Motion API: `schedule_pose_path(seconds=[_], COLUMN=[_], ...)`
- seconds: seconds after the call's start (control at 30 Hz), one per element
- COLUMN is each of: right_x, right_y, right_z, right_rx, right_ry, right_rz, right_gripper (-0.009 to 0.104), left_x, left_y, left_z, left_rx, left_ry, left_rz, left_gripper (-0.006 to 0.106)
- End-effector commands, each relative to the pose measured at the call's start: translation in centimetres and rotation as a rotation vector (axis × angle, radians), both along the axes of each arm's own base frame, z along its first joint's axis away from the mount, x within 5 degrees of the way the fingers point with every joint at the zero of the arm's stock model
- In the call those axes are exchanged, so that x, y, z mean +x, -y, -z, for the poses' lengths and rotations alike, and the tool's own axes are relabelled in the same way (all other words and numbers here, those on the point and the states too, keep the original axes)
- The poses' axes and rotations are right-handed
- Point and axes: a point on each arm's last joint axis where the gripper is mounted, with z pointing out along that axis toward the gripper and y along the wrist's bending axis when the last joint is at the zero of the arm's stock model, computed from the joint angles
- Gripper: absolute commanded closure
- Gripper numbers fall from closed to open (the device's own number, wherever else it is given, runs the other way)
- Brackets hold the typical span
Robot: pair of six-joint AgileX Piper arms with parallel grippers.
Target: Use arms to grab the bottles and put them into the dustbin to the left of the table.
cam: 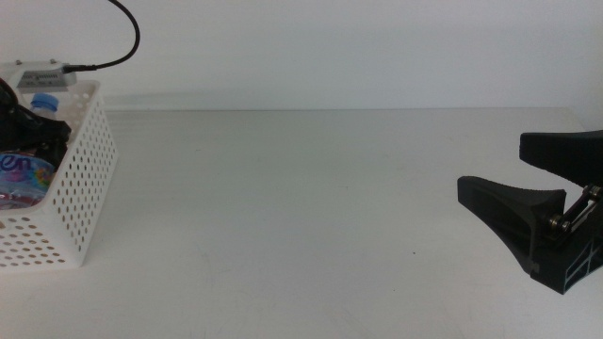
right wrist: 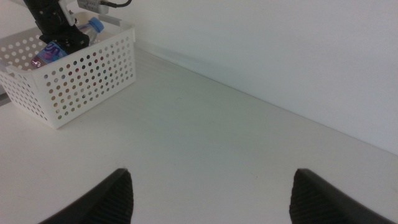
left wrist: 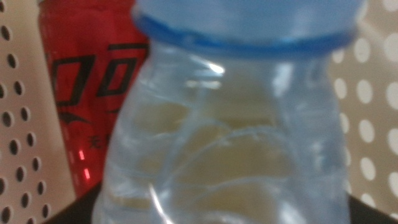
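The left gripper (cam: 28, 127) is seen inside the white perforated plastic basket (cam: 89, 179) at the table's left edge. Its wrist view shows the small clear blue-capped water bottle (left wrist: 230, 137) filling the frame just ahead of it, with the slim red can (left wrist: 87, 81) behind; whether it is gripped cannot be told. The right gripper (right wrist: 211, 193) is held wide open and empty above the plain white tabletop (cam: 311, 207), well apart from the basket.

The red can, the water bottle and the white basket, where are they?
Slim red can (left wrist: 68, 93): left wrist view, printed side.
Clear blue-capped water bottle (left wrist: 230, 155): left wrist view, body.
White perforated plastic basket (cam: 87, 179): middle view, side wall.
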Motion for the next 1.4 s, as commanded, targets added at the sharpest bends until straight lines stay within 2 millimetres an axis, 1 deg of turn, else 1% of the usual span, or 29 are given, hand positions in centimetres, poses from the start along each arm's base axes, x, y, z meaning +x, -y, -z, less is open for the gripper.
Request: schedule_pose_path(seconds=[0.0, 0.03, 0.2, 0.33, 0.5, 0.63, 0.73, 0.8, 1.03, 1.2, 1.37], right_x=[0.1, 0.1, 0.1, 0.1, 0.1, 0.1, 0.1, 0.1, 0.1, 0.1, 0.1], right_y=[0.0, 0.0, 0.0, 0.0, 0.0, 0.0, 0.0, 0.0, 0.0, 0.0, 0.0], right_z=[-1.5, -1.5, -1.5, -1.5, -1.5, -1.5, -1.5, -1.5, -1.5, -1.5, -1.5], right_rx=[0.041, 0.041, 0.041, 0.041, 0.041, 0.041, 0.041, 0.041, 0.041, 0.041, 0.041], right_ry=[0.091, 0.091, 0.091, 0.091, 0.091, 0.091, 0.091, 0.091, 0.091, 0.091, 0.091], right_rz=[0.000, 0.000, 0.000, 0.000, 0.000, 0.000, 0.000, 0.000, 0.000, 0.000, 0.000], right_gripper=[0.029, 0.029, 0.029, 0.029, 0.029, 0.029, 0.029, 0.029, 0.029, 0.029, 0.029], left_x=[-0.2, -0.2, -0.4, -1.1, -2.1, -3.9, -5.7, -7.2, -12.5, -16.5, -20.1], left_y=[0.1, 0.1, 0.4, 0.7, 2.6, 4.8, 6.5, 7.7, 11.3, 13.3, 14.7], left_z=[-4.2, -4.2, -4.9, -6.3, -8.8, -10.7, -12.0, -12.7, -14.3, -14.4, -14.2], left_rx=[0.037, 0.039, -0.001, -0.018, -0.011, 0.003, 0.015, 0.021, 0.038, 0.016, -0.013], left_ry=[0.136, 0.136, 0.135, 0.154, 0.202, 0.292, 0.391, 0.455, 0.689, 0.798, 0.913], left_rz=[-0.004, -0.003, -0.033, -0.062, -0.022, 0.009, 0.029, 0.047, 0.129, 0.185, 0.241], left_gripper=[0.020, 0.010, 0.010, 0.010, 0.010, 0.010, 0.010, 0.010, 0.010, 0.010, 0.010])
